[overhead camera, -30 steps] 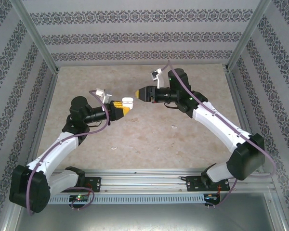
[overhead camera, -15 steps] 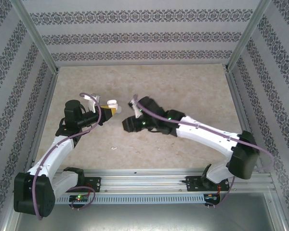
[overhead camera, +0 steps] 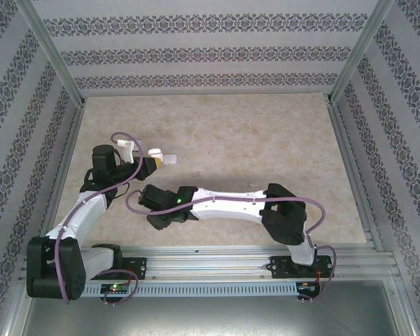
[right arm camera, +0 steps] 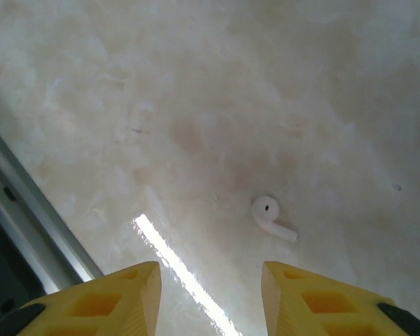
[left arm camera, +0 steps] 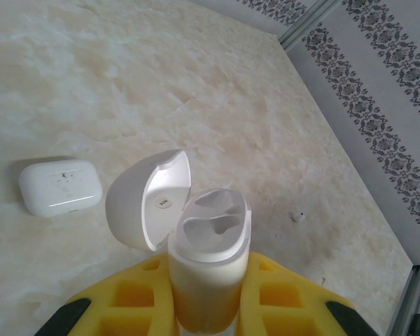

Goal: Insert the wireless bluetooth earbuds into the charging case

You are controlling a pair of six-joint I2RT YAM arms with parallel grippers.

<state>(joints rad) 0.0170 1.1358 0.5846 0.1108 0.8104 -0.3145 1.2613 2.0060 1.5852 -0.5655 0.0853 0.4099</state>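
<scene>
My left gripper [left arm camera: 208, 273] is shut on the white charging case [left arm camera: 208, 241], held upright. Its lid is flipped open to the left and both sockets are empty. From above, the left gripper [overhead camera: 161, 162] sits at the table's left with the case [overhead camera: 169, 159] at its tip. One tiny white earbud [right arm camera: 271, 218] lies on the table just ahead of my open right gripper [right arm camera: 210, 294], slightly right of the gap. My right gripper [overhead camera: 157, 213] hangs low over the near left of the table. Another small white earbud [left arm camera: 298, 216] lies right of the held case.
A second white case [left arm camera: 59, 187], closed, lies on the marble table [overhead camera: 266, 140] to the left of the held one. The metal front rail [right arm camera: 28, 231] runs close to the left of the right gripper. Patterned walls [overhead camera: 210, 56] enclose the table.
The right arm has swung from the far middle down to the near left, over the earbud on the table. The left arm has drawn back to the left with the open case.
</scene>
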